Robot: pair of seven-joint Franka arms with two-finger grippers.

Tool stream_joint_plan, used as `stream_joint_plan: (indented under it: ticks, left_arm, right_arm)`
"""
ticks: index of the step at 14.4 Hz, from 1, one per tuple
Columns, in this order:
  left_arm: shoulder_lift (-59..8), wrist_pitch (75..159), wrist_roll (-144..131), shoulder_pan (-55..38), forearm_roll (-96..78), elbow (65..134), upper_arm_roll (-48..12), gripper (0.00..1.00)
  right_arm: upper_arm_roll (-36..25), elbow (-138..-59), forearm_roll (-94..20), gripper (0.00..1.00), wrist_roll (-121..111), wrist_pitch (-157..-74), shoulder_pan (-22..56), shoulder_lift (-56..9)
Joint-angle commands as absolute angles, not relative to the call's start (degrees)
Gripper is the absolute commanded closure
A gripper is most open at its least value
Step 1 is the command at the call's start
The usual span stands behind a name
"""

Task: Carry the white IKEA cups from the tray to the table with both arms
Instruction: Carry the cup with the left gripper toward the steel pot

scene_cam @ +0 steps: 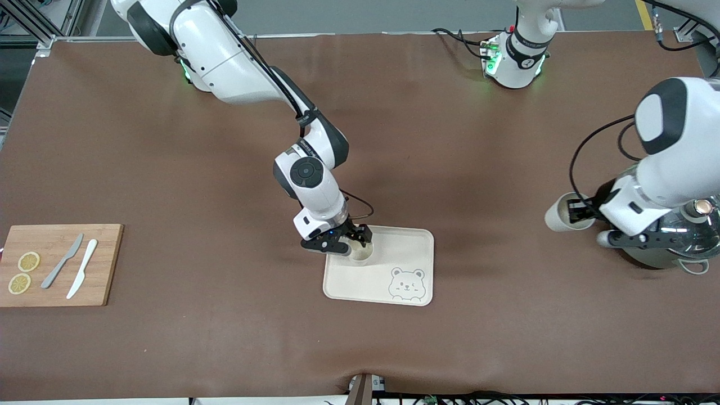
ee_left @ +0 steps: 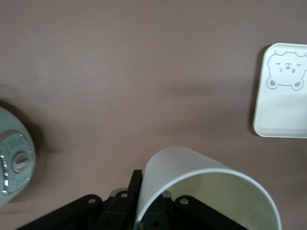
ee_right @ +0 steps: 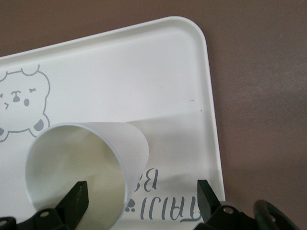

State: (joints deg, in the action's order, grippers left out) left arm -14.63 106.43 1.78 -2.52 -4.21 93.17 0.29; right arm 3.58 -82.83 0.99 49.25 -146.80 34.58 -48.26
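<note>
One white cup [scene_cam: 361,257] [ee_right: 125,139] stands upright on the cream bear tray [scene_cam: 394,247] [ee_right: 144,67], in the tray's corner nearest the right arm's base. My right gripper [scene_cam: 351,241] [ee_right: 141,196] is open just above it. One finger is at the cup's mouth, the other stands outside over the tray's lettering. The second white cup [scene_cam: 565,216] [ee_left: 192,167] hangs tilted over the brown table toward the left arm's end. My left gripper [scene_cam: 579,212] [ee_left: 146,203] is shut on its wall at the rim, one finger inside and one outside.
A cooking pot with a glass lid [scene_cam: 683,242] [ee_left: 12,163] sits under the left arm's wrist. A wooden cutting board [scene_cam: 59,264] with two lemon slices and two knives lies at the right arm's end. The tray [ee_left: 283,110] shows at the edge of the left wrist view.
</note>
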Motion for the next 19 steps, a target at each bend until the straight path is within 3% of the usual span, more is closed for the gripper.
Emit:
stream_joint_plan:
  ticks: [1,4,6,12,19]
  left_arm:
    - [-10.39,110.98,7.37,0.09,-5.18,101.47,-0.18,1.00]
    - [-3.71,126.61,9.65,1.49,-5.27,120.00,-0.26,1.00]
    - [-1.42,131.73,10.20,1.41,-5.71,127.14,-0.35,1.00]
    - [-1.40,141.13,10.20,0.97,-7.47,137.01,-2.11,1.00]
    - [-5.62,148.88,10.19,0.79,-11.95,139.48,-5.27,1.00]
  right_arm:
    - [2.90,-80.77,1.93,0.03,50.71,-146.87,35.24,-49.31]
    - [2.99,-80.16,1.85,0.44,50.54,-146.25,34.54,-48.96]
    - [2.99,-80.07,1.85,0.62,50.62,-146.25,34.72,-49.04]
    - [2.99,-80.16,1.93,0.97,50.62,-146.60,35.24,-49.13]
    - [2.99,-80.24,3.69,1.00,50.45,-146.60,34.89,-49.04]
